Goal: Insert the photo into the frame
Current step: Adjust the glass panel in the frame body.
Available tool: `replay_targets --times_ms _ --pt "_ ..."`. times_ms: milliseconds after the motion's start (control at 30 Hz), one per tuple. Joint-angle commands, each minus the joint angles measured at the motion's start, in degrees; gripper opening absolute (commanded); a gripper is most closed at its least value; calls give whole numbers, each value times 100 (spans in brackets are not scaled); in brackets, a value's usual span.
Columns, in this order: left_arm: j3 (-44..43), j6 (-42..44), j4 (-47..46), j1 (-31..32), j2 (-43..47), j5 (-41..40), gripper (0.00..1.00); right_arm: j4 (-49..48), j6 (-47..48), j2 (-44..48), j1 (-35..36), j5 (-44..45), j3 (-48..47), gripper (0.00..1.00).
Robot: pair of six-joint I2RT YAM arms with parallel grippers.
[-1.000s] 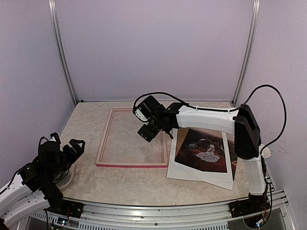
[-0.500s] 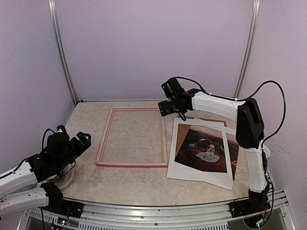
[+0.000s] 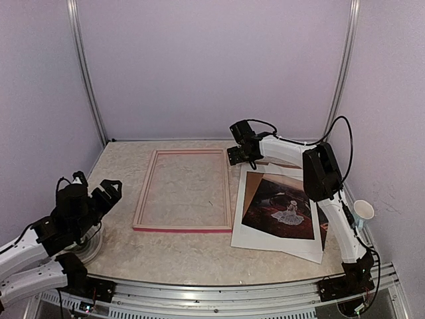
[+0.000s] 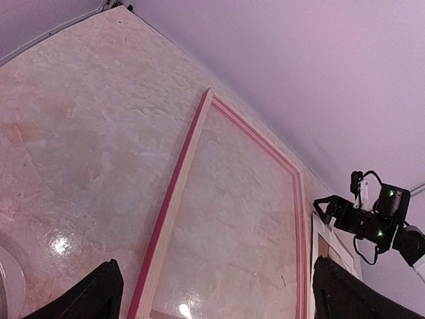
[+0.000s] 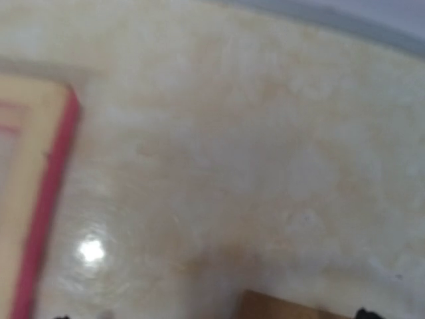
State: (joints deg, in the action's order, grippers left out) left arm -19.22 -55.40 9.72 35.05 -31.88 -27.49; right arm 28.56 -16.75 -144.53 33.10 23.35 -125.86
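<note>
Dark photo right of centre, just below right jaws — our nearer arm; both pairs gape wide, empty.

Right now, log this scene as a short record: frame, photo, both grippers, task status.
target: thin pink-red rectangular frame, flat on the marbled table, nothing inside
item: dark reddish print with a white figure, lying on a white sheet right of the frame
left gripper: open, empty, at the table's near left
right gripper: open, empty, near the frame's far right corner
status: print not yet in the frame
</note>
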Motion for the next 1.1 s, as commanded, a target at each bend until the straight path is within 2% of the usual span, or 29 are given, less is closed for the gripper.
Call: replay_targets --times_ms 0,367,733,1067 --pt "97 -60 178 -33 149 -90 99 -65 60 -139 -1 -306 -177 92" --pt "182 -125 231 -25 192 -57 99 -448 173 110 105 -531 339 91" --pt "207 -159 198 -24 173 -3 99 -419 385 -34 316 -687 348 90" --pt "208 -157 143 -20 139 -4 99 -390 100 360 436 281 597 91"
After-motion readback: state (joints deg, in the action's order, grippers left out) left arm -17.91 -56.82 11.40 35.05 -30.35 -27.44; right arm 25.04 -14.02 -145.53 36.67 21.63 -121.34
